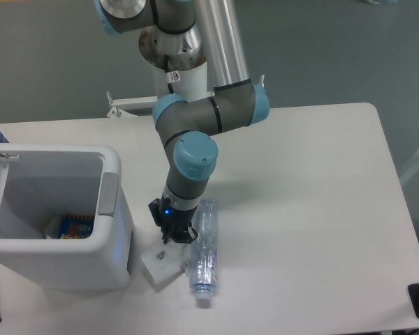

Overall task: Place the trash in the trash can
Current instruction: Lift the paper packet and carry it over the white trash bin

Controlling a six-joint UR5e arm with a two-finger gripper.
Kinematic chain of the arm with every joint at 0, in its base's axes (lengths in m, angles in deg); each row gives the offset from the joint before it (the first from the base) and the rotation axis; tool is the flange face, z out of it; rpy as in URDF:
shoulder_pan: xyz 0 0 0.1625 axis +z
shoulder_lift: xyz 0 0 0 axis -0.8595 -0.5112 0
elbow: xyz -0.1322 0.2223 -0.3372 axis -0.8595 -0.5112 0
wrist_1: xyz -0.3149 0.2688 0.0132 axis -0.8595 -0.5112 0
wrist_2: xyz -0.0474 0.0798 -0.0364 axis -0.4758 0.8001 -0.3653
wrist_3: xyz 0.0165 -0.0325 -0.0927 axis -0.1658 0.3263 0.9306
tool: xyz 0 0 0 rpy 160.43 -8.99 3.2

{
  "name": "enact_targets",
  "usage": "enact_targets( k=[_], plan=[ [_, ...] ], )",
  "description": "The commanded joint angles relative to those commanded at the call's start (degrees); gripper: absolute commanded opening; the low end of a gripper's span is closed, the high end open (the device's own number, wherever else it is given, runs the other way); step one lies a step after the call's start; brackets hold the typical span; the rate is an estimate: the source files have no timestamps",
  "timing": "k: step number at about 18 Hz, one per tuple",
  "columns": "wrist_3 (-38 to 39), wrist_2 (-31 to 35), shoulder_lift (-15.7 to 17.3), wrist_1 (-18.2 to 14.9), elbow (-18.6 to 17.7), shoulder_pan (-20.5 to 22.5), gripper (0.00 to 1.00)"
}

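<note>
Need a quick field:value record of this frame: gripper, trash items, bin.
gripper: low over the carton, fingers drawn together; grip on it not confirmable
carton: flat on table, between bin and bottle
bottle: clear, lying on its side, cap toward the near edge, right of carton
trash can: lid open, left of the carton, colourful item already inside
table: white
</note>
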Motion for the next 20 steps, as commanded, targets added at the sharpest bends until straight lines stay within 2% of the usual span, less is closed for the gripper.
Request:
enact_targets(
  k=[4,11,14,20],
  plan=[
    [2.89,-0.70,2.11,-0.09,0.96,0.09,0.00],
    [5.98,-6.94,6.76,-0.09,3.16,2.02,0.00],
    [7.82,-10.09,7.21,-0.09,6.84,3.51,0.00],
    [18.27,-18.89,8.00,-0.61,16.07,6.94,0.00]
  ],
)
